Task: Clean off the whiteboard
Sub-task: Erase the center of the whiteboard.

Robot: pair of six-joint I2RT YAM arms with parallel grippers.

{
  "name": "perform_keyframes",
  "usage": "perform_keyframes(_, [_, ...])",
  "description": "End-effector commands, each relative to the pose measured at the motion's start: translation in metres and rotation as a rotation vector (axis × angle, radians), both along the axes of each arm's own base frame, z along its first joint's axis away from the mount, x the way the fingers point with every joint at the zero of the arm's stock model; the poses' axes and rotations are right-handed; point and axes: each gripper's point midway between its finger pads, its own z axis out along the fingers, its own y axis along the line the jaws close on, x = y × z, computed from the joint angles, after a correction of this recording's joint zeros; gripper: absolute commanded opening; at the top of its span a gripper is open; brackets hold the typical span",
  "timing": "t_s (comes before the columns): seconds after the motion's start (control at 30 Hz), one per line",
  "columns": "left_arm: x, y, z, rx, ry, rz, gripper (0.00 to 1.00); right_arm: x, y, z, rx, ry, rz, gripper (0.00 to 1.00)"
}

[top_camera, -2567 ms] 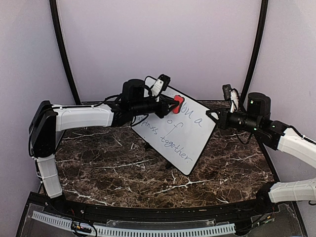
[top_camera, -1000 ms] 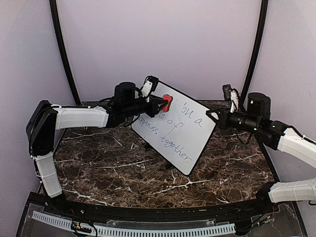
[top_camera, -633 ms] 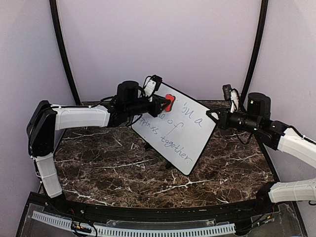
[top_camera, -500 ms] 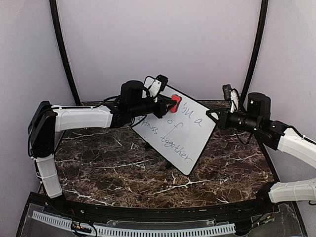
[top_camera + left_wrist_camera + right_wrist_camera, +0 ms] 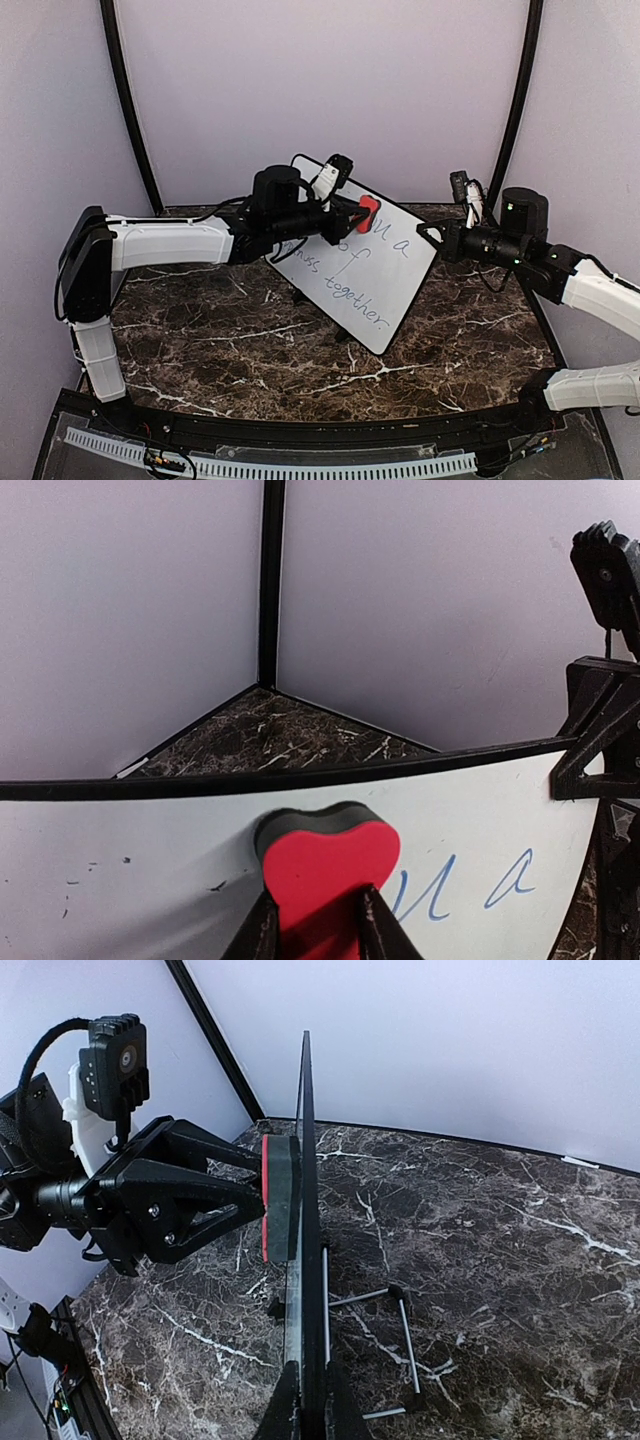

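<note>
The whiteboard (image 5: 385, 275) stands tilted on the marble table, its blue handwriting still showing across the middle and lower lines. My left gripper (image 5: 352, 214) is shut on a red heart-shaped eraser (image 5: 367, 211), whose grey pad is pressed flat to the board's top row. In the left wrist view the eraser (image 5: 325, 860) sits just left of the letters "u a" on the whiteboard (image 5: 140, 880). My right gripper (image 5: 434, 238) is shut on the board's right edge. The right wrist view shows the whiteboard (image 5: 303, 1160) edge-on, between the jaws of my right gripper (image 5: 308, 1385), with the eraser (image 5: 278, 1198) against its left face.
A thin wire stand (image 5: 405, 1345) lies on the marble behind the board. A black foot (image 5: 300, 297) shows under the board's lower left edge. Lilac walls and black corner posts (image 5: 128, 110) close in the back and sides.
My left gripper has slid the eraser rightward along the board's top row. The letters just left of "u a" no longer show. The right arm and the board have stayed still.
</note>
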Motion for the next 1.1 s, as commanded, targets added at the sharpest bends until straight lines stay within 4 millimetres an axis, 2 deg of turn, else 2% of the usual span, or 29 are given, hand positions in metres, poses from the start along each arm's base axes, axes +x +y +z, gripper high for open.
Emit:
perform_keyframes(0.0, [0.043, 0.037, -0.021, 0.053, 0.055, 0.158, 0.25, -0.029, 0.023, -0.006, -0.076, -0.069, 0.199, 0.00])
perform_keyframes(0.1, [0.058, 0.051, -0.015, 0.053, 0.048, 0.193, 0.25, -0.029, 0.023, -0.006, -0.075, -0.070, 0.200, 0.00])
perform_keyframes(0.17, [0.061, 0.053, -0.013, 0.055, 0.047, 0.196, 0.26, -0.029, 0.023, -0.006, -0.076, -0.071, 0.201, 0.00])
perform_keyframes(0.3, [0.057, 0.044, -0.011, 0.044, 0.061, 0.142, 0.26, -0.029, 0.024, -0.007, -0.077, -0.068, 0.201, 0.00])
perform_keyframes(0.4, [0.047, 0.031, -0.013, 0.041, 0.073, 0.093, 0.26, -0.029, 0.024, -0.007, -0.076, -0.069, 0.200, 0.00])
perform_keyframes(0.6, [0.013, -0.002, -0.023, 0.078, 0.059, 0.019, 0.26, -0.029, 0.023, -0.006, -0.078, -0.069, 0.199, 0.00])
perform_keyframes(0.93, [-0.028, -0.024, -0.036, 0.063, 0.080, -0.098, 0.25, -0.028, 0.023, -0.006, -0.077, -0.071, 0.196, 0.00])
perform_keyframes(1.07, [-0.038, -0.028, -0.040, 0.059, 0.078, -0.130, 0.25, -0.028, 0.023, -0.006, -0.080, -0.072, 0.193, 0.00])
